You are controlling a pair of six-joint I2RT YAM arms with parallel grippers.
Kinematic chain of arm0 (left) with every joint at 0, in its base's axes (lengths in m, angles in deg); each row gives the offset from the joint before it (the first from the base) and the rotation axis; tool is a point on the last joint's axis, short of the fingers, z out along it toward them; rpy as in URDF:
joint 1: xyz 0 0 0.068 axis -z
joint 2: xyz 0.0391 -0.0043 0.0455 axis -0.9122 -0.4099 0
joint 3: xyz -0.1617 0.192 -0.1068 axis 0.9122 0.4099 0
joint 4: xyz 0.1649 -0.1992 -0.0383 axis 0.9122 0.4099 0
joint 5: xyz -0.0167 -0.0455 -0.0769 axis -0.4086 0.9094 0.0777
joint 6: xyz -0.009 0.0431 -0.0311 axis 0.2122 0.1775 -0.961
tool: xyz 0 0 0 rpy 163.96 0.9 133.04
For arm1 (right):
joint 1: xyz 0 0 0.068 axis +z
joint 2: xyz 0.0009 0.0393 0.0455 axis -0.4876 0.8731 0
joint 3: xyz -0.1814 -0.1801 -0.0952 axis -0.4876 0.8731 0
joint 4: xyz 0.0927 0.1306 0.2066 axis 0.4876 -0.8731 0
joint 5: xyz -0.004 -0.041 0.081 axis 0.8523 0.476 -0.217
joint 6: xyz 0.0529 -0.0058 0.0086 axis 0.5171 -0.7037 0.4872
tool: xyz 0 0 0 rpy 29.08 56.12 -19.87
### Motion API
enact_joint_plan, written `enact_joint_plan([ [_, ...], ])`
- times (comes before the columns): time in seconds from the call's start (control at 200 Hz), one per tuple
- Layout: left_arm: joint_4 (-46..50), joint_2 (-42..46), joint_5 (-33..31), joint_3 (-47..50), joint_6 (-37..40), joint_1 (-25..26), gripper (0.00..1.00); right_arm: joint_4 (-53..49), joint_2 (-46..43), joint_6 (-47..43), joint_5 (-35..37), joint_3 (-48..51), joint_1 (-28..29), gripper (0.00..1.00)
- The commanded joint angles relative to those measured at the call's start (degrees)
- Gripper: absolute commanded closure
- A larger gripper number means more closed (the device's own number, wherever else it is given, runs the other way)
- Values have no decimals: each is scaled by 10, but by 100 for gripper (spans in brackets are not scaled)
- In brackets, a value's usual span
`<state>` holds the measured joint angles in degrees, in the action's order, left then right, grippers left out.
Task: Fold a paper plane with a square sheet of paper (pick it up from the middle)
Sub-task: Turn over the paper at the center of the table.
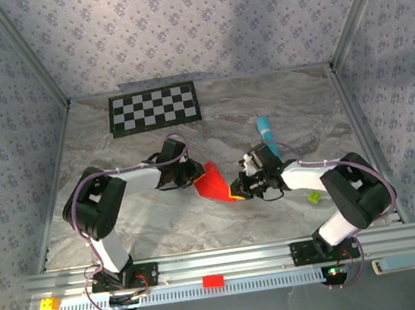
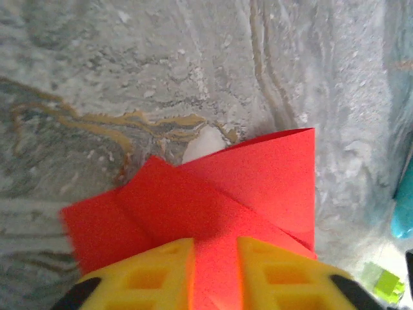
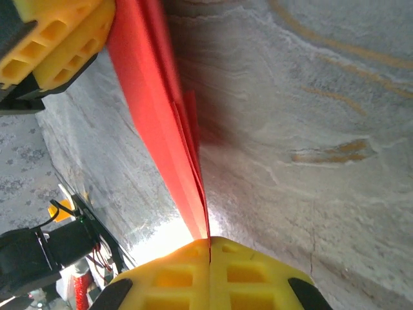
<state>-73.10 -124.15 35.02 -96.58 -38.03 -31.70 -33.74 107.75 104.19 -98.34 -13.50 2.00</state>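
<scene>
Sheet of thin bright red paper [image 1: 212, 182], folded: your right wrist view shows right claw [image 3: 209, 248] pinching its edge; left wrist view, left claw [image 2: 215, 258] parted astride it.

The left arm [image 1: 131, 182] and right arm [image 1: 310, 176] reach inward to the red paper [image 1: 214, 182] from opposite sides, elbows out. The left gripper [image 2: 215, 248] sits at the paper's left edge, jaws parted over it. The right gripper [image 3: 208, 244] pinches the paper's near-right tip, jaws pressed together.
</scene>
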Motion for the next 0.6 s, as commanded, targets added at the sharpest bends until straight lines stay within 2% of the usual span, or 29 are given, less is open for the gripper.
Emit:
enact_joint_plan([
  [0.0, 13, 58, -14, -17, 13, -3, 66, -50, -42, -43, 13, -5, -8, 99],
  [0.18, 42, 139, -58, -5, 32, 1, 48, -176, -98, -133, 92, -52, -14, 99],
  [0.365, 66, 225, -131, 34, 30, 0, 43, -283, -141, -213, 199, -119, -3, 99],
  [0.48, 81, 272, -175, 56, 23, -1, 42, -346, -157, -244, 322, -164, 17, 99],
  [0.595, 97, 315, -216, 79, 15, -3, 40, -412, -146, -274, 492, -208, 60, 100],
])
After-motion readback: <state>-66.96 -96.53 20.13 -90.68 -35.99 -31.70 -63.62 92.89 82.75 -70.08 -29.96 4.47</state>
